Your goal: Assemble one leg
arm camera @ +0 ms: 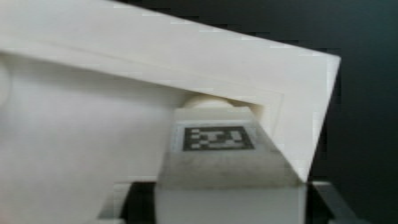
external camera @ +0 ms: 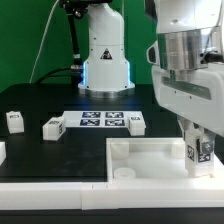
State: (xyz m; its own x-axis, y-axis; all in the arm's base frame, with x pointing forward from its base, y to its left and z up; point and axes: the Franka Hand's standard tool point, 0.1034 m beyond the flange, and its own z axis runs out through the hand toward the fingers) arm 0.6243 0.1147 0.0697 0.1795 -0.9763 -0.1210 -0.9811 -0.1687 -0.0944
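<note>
We see the gripper (external camera: 199, 152) down over the big white tray (external camera: 150, 158), which lies at the front edge of the table (external camera: 40, 150), toward the exterior view's right. Between the fingers (external camera: 189, 147) sits a leg (external camera: 203, 150) — a small white block with a black-and-white tag on its face — and the fingers are pressed against its sides, gripping it. The leg stands upright, its lower end at the tray's corner on the exterior view's right.

From the wrist view, we look down the tagged leg (arm camera: 221, 165) to a round socket (arm camera: 217, 101) in the tray's corner (arm camera: 285, 75); the leg's tip seems to sit at that socket, though we cannot tell whether it is seated in it or only touching.

Farther back on the table, three more white blocks lie apart from each other — one (external camera: 14, 121) near the edge on the exterior view's left, one (external camera: 53, 127) just beside the marker board (external camera: 98, 120), and one (external camera: 137, 121) at the board's other end. Another round socket (external camera: 124, 173) shows at the tray's front corner.
</note>
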